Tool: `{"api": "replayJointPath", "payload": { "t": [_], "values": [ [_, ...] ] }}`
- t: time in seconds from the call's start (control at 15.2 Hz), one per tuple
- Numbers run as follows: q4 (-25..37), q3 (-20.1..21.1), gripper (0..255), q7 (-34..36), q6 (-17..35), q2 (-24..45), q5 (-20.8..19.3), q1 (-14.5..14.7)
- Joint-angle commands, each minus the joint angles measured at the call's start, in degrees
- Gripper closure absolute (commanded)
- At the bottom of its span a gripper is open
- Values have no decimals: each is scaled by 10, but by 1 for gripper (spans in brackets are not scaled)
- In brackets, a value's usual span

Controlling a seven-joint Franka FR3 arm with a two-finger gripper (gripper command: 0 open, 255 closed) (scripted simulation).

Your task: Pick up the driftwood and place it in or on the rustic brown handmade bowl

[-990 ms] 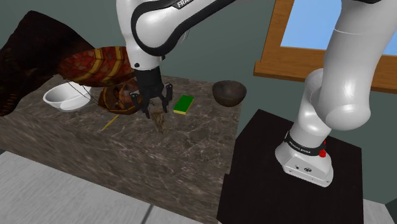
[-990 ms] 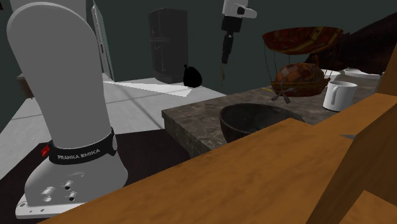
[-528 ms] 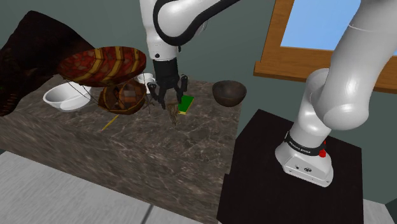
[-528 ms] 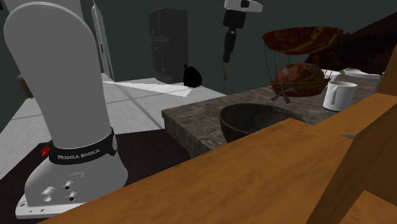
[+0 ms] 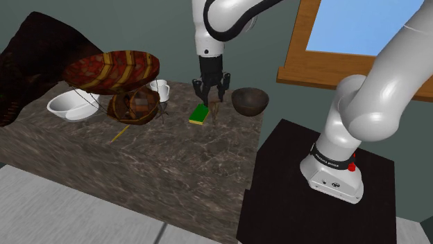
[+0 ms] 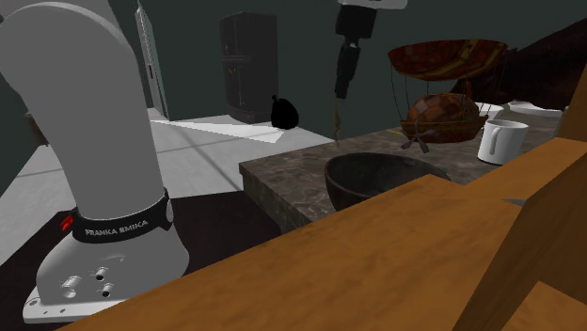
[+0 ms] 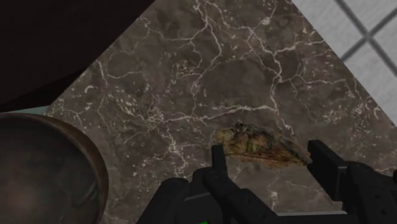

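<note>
Driftwood (image 7: 257,142) in claw (image 7: 266,153), near bowl (image 7: 44,172)

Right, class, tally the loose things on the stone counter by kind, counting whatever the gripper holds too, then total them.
Bowls: 2 (dark brown bowl, white bowl)
Mugs: 1 (white mug)
Sponges: 1 (green sponge)
Wood pieces: 1 (driftwood, in the gripper)
Basket stands: 1 (two-tier basket stand)
Sticks: 1 (thin yellow stick)
Total: 7
</note>
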Motion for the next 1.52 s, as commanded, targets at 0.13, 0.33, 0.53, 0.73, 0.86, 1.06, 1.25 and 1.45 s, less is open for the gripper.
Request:
{"api": "replayJointPath", "payload": {
  "t": [0.13, 0.33, 0.53, 0.73, 0.86, 1.06, 1.25, 1.45],
  "values": [
    [-43, -31, 255, -45, -12, -49, -15, -23],
    [-70, -56, 255, -80, -22, -82, -31, -43],
    [-90, -83, 255, -115, -32, -110, -51, -65],
    [-105, -112, 255, -152, -44, -134, -73, -87],
    [-111, -131, 255, -177, -51, -146, -89, -103],
    [-121, -157, 255, -209, -51, -154, -109, -123],
    [-138, -159, 255, -212, -25, -145, -109, -123],
    [-154, -162, 255, -214, 2, -134, -108, -122]
  ]
}}
